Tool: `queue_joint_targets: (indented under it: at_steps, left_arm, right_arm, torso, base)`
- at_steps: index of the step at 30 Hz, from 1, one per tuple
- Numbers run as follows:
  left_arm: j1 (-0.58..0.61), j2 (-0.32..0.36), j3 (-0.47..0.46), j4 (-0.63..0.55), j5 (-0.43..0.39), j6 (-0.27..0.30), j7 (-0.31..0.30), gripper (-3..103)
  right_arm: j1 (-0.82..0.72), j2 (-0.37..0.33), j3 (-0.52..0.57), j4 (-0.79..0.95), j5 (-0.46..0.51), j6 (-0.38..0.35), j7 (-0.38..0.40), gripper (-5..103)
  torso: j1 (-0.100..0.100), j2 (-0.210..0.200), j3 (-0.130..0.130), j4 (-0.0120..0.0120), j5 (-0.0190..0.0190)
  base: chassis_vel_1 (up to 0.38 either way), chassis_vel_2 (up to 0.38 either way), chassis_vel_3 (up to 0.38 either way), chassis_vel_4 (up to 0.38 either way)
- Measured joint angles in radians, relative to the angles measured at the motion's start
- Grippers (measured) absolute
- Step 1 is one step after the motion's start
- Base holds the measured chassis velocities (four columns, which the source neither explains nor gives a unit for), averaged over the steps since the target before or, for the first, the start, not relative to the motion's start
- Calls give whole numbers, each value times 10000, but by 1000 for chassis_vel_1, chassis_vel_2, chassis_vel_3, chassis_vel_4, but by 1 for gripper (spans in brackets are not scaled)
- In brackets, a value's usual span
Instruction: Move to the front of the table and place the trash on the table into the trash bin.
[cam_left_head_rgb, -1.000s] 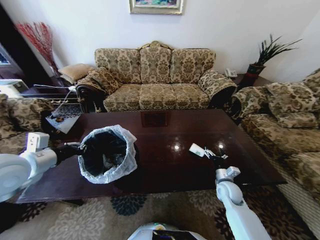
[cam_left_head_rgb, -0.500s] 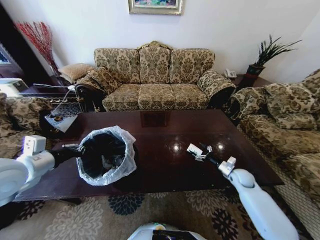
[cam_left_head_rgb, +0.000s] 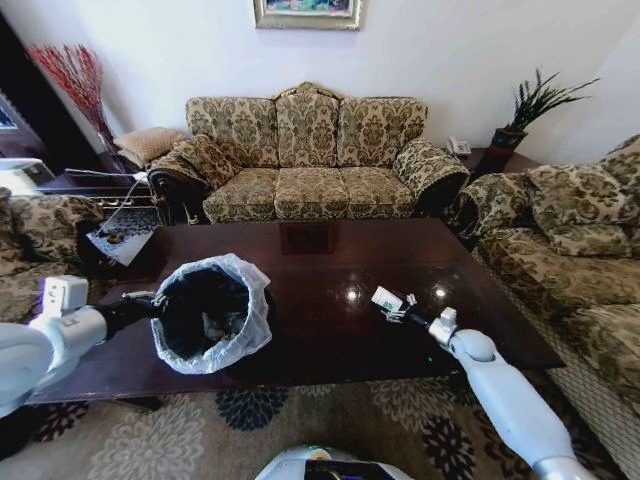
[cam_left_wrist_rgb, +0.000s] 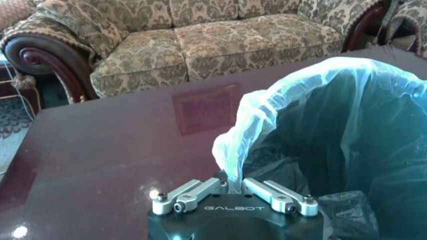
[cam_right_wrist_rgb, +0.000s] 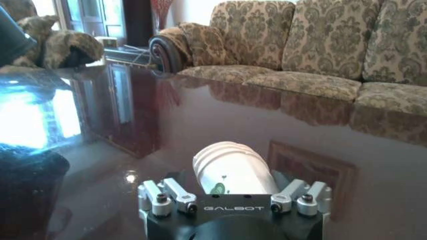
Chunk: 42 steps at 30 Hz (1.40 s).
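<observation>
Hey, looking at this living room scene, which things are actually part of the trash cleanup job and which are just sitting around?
Part of the job:
- table
- trash bin, rim held by the left gripper
- white-green paper cup, at the right gripper

Just sitting around:
- sofa
- potted plant
- framed picture
- red dried branches

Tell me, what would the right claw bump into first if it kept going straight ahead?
Probably the white paper cup; the right gripper, not yet holding it, points across the table toward it, though depth is unclear.
</observation>
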Motion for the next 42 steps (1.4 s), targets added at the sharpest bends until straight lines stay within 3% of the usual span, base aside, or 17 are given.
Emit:
queue_joint_targets:
  at_steps: [1,4,5,8,9,11,13,17,19,20,22,25,28,29,33,36,42]
  left_arm:
    - [0,0,0,0,0,0,0,0]
    - [12,5,0,-5,-6,-1,-12,0]
    - [12,5,0,-5,-6,-1,-12,0]
    - [22,8,0,-35,-19,-23,-18,0]
    - [22,8,0,-35,-19,-23,-18,0]
    - [24,30,-2,-38,-32,-45,-41,0]
    - [28,35,-14,-43,-42,-45,-42,0]
    - [51,36,-69,-60,-59,-46,-45,0]
    - [71,28,-86,-96,-67,-43,-45,0]
    - [87,24,-90,-116,-72,-36,-45,0]
    - [125,20,-109,-137,-83,-17,-48,0]
    - [255,59,-202,-151,-113,38,-48,0]
    - [298,246,-353,-168,-313,201,-70,0]
    - [298,246,-353,-168,-313,201,-70,0]
    - [511,535,-463,-234,-470,392,82,0]
    - [568,845,-397,-193,-550,430,259,0]
    - [544,1434,-171,-180,-883,456,324,0]
  right_arm:
    - [0,0,0,0,0,0,0,87]
    - [76,22,-22,-134,-272,-9,186,71]
    - [76,22,-22,-134,-272,-9,186,71]
    - [55,86,-14,-125,-375,28,458,54]
    - [55,86,-14,-125,-375,28,458,54]
    - [-25,142,27,-43,-386,33,597,44]
    - [-77,158,49,3,-379,34,642,44]
    - [-265,178,141,188,-308,112,736,34]
    - [-518,167,260,819,388,212,762,30]
    - [-632,156,349,1275,779,250,758,24]
    - [-738,153,448,1818,1151,266,758,24]
    - [-929,187,598,3371,1895,211,891,17]
    - [-915,275,412,5847,3233,-97,1143,8]
    - [-915,275,412,5847,3233,-97,1143,8]
    - [-440,372,-603,7987,5687,-1065,761,2]
    - [-105,482,-1467,8406,6537,-1502,450,2]
    - [549,961,-3027,8421,6840,-1810,351,2]
  torso:
    - [0,0,0,0,0]
    - [0,-1,0,3,0]
    - [0,-1,0,3,0]
    - [0,0,0,2,-1]
    - [0,0,0,2,-1]
    - [0,0,-2,3,-1]
    - [-1,0,-1,3,-1]
    - [0,0,-1,2,1]
    - [0,-1,0,-1,8]
    - [0,-1,0,1,5]
    - [0,0,0,0,-1]
    - [0,0,0,3,1]
    - [0,0,-1,5,-3]
    - [0,0,-1,5,-3]
    - [-1,0,-1,4,-1]
    - [-1,0,-1,3,-2]
    - [0,-1,1,1,0]
  base:
    - [0,0,0,0]
    - [0,0,0,0]
    - [0,0,0,0]
    - [0,0,0,0]
    - [0,0,0,0]
    - [0,0,0,0]
    - [0,0,0,0]
    - [0,0,0,0]
    - [0,0,0,0]
    - [0,0,0,0]
    - [0,0,0,0]
    - [0,0,0,0]
    - [0,0,0,0]
    - [0,0,0,0]
    - [0,0,0,0]
    - [0,0,0,0]
    - [0,0,0,0]
